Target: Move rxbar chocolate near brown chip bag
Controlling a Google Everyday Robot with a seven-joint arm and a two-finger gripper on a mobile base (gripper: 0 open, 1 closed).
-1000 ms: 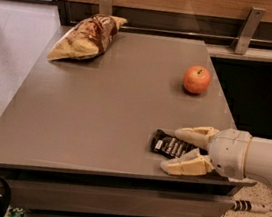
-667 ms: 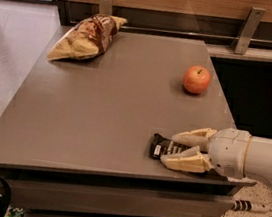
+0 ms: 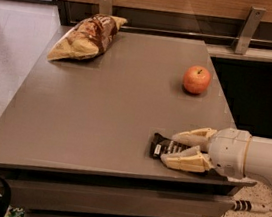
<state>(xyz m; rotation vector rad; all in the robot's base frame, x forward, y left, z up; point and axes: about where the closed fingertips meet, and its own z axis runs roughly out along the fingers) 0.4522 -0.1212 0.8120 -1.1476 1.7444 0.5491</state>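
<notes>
The rxbar chocolate [image 3: 162, 147], a small black wrapper with white lettering, lies on the grey table [image 3: 111, 102] near its front right edge. My gripper [image 3: 171, 148] reaches in from the right at table height. Its two cream fingers [image 3: 192, 136] lie on either side of the bar and are closed against it, covering the bar's right part. The bar rests on the tabletop. The brown chip bag [image 3: 85, 38], puffy, dark brown and tan-yellow, lies at the table's far left corner, far from the bar and the gripper.
A red-orange apple [image 3: 196, 79] sits on the right side of the table, behind the gripper. A wooden wall with two metal brackets [image 3: 247, 29] runs behind the table. A cable [image 3: 243, 205] lies on the floor at the lower right.
The fingers have narrowed around the bar from a wide spread to a close hold. The bar has shifted and turned slightly; the apple and the bag have not moved.
</notes>
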